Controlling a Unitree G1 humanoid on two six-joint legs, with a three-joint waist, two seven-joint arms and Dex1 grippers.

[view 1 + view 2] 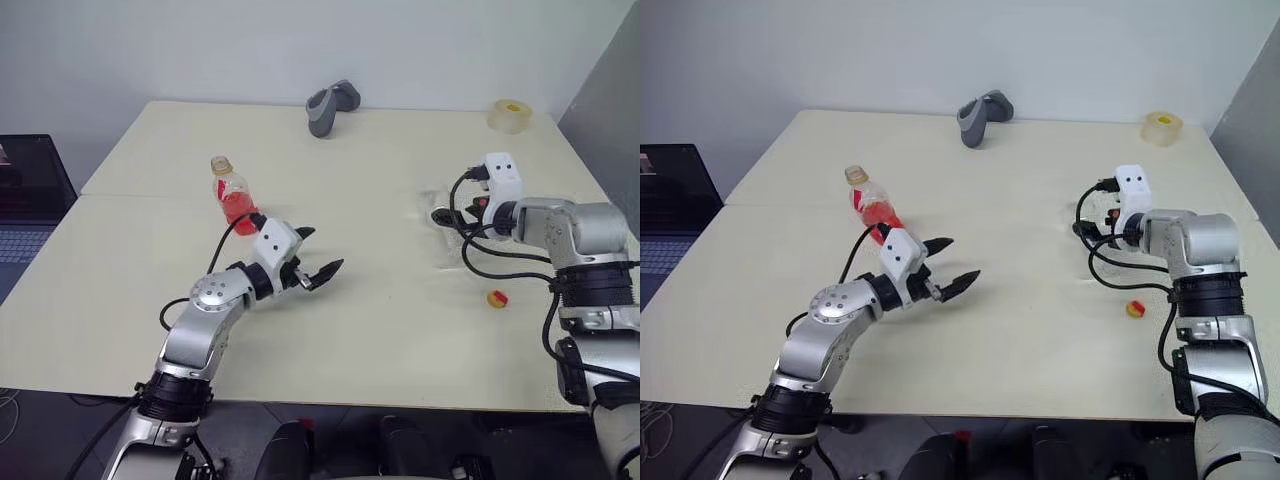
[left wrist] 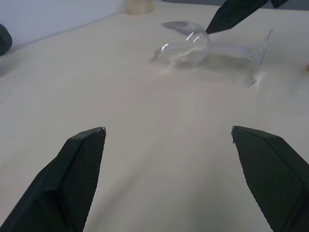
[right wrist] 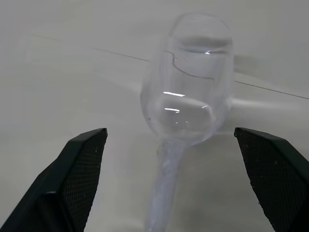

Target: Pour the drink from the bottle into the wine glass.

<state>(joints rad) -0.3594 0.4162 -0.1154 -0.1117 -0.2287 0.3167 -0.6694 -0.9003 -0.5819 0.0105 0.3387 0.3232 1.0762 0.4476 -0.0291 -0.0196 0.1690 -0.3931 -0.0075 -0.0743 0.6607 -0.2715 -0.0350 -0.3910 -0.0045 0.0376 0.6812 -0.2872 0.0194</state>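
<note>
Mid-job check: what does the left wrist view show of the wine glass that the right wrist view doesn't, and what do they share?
Left wrist view: the whole wine glass lying on its side on the table, foot on edge, one fingertip of the right gripper above its bowl, a tape roll beyond. Right wrist view: bowl and stem close up, lined up between that gripper's open fingers. Both: the glass is empty.

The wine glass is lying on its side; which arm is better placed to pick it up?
Right. The right gripper is open with the wine glass lying directly between its fingers, while the left gripper is farther away, near the bottle.
</note>
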